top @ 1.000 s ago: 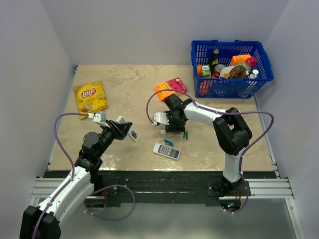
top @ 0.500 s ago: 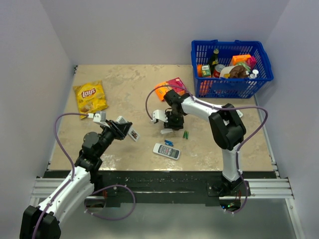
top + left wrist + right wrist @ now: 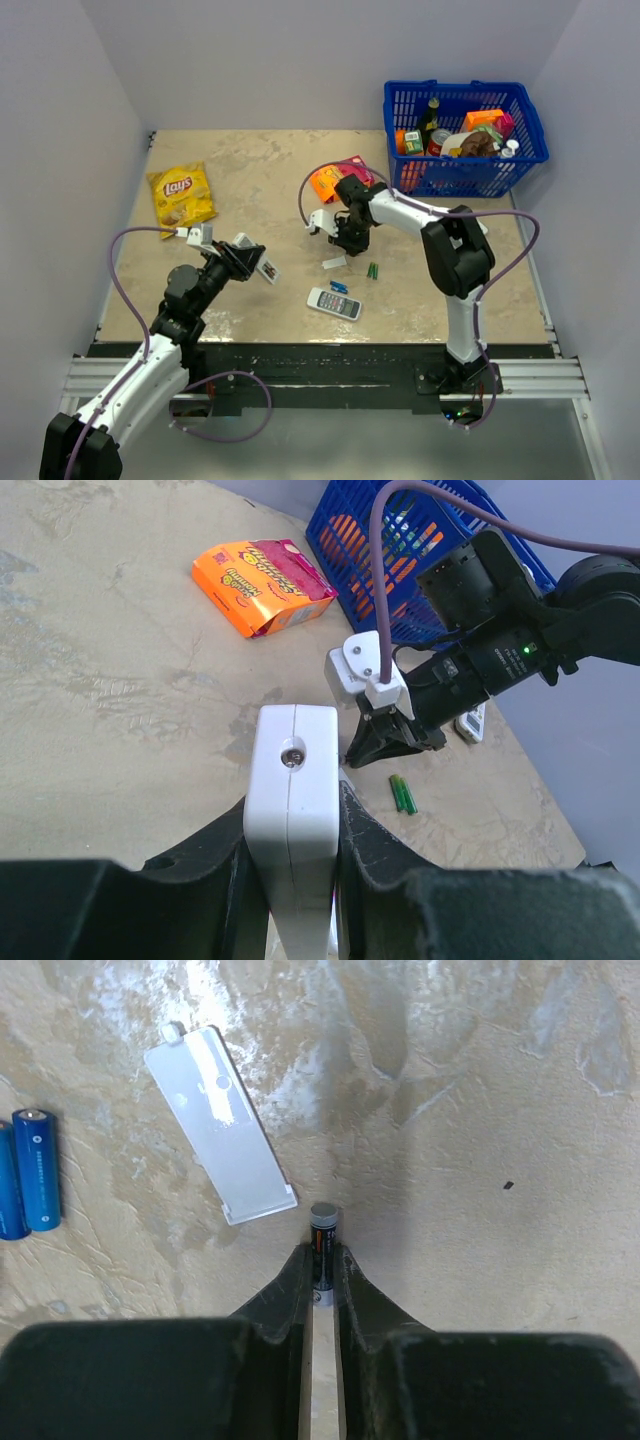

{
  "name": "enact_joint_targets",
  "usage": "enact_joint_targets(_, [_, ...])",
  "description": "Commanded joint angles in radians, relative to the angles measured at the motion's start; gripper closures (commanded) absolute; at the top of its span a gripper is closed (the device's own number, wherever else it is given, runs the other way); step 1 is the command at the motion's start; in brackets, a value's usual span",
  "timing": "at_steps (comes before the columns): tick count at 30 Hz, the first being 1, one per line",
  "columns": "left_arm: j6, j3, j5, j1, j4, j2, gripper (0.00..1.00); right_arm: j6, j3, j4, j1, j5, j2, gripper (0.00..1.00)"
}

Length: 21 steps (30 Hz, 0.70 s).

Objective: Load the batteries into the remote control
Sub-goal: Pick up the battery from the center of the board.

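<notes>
My left gripper (image 3: 292,810) is shut on the slim white remote control (image 3: 292,770), holding it end-on above the table's left front; the top view shows this gripper (image 3: 243,258) there too. My right gripper (image 3: 322,1258) is shut on one thin dark battery (image 3: 323,1232), whose silvery end pokes out past the fingertips just above the table. From above, the right gripper (image 3: 348,238) hangs mid-table, pointing down. A flat grey-white battery cover (image 3: 220,1125) lies loose to the left of the held battery.
Two blue batteries (image 3: 30,1170) and a green pair (image 3: 372,270) lie near the cover. A white remote with a display (image 3: 333,303) is in front. An orange snack box (image 3: 330,180), a blue basket (image 3: 465,135) and a Lays bag (image 3: 181,195) sit farther back.
My right gripper has closed on the battery and drawn back slightly from the spot by the cover, leaving the cover exposed. The left arm has not moved.
</notes>
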Motion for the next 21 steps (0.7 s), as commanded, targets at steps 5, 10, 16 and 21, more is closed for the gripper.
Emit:
enact_joint_targets(5, [0.016, -0.006, -0.002, -0.002, 0.038, -0.013, 1.0, 0.345, -0.09, 0.122, -0.022, -0.026, 0.011, 0.95])
enact_joint_targets(10, [0.015, -0.008, -0.004, 0.0, 0.041, -0.016, 1.0, 0.519, -0.107, 0.133, -0.022, -0.001, 0.016, 0.93])
enact_joint_targets(16, [0.013, -0.008, -0.004, 0.0, 0.041, -0.016, 1.0, 0.626, -0.224, 0.236, -0.021, 0.091, -0.077, 0.78])
enact_joint_targets(21, [0.01, -0.009, -0.002, 0.0, 0.045, -0.013, 1.0, 0.64, -0.27, 0.261, -0.009, 0.154, -0.124, 0.73])
